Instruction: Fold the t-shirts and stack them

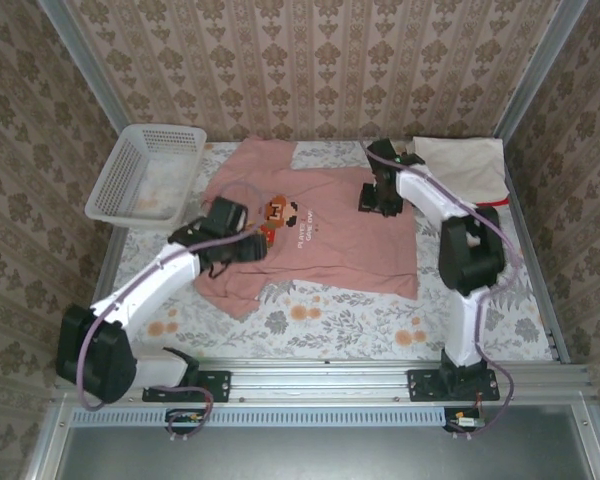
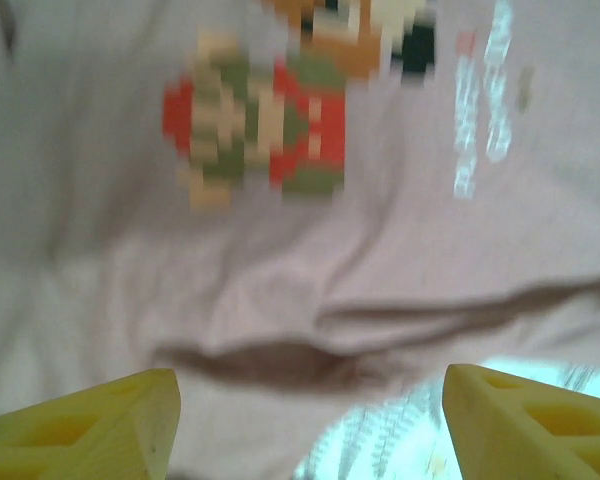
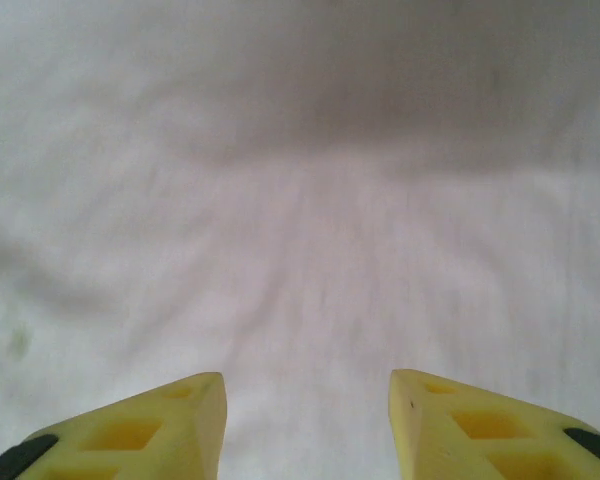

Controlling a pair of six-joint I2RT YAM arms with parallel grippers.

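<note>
A dusty-pink t-shirt (image 1: 325, 235) lies spread on the floral table cover, its pixel-character print (image 1: 278, 212) and small text facing up. In the left wrist view the print (image 2: 265, 125) is blurred, and a fold of the pink t-shirt (image 2: 280, 340) lies just ahead of the fingers. My left gripper (image 1: 242, 248) (image 2: 310, 405) is over the shirt's left part, open, with nothing between its yellow fingers. My right gripper (image 1: 373, 200) (image 3: 307, 405) hovers low over the shirt's upper right part, open, with only flat pink cloth (image 3: 300, 200) under it. A folded cream t-shirt (image 1: 460, 165) lies at the back right.
A white lattice basket (image 1: 145, 172) stands at the back left corner, overhanging the table edge. Bare floral table cover (image 1: 360, 325) runs along the front of the shirt. Metal frame rails (image 1: 380, 372) border the near edge and papered walls close in the sides.
</note>
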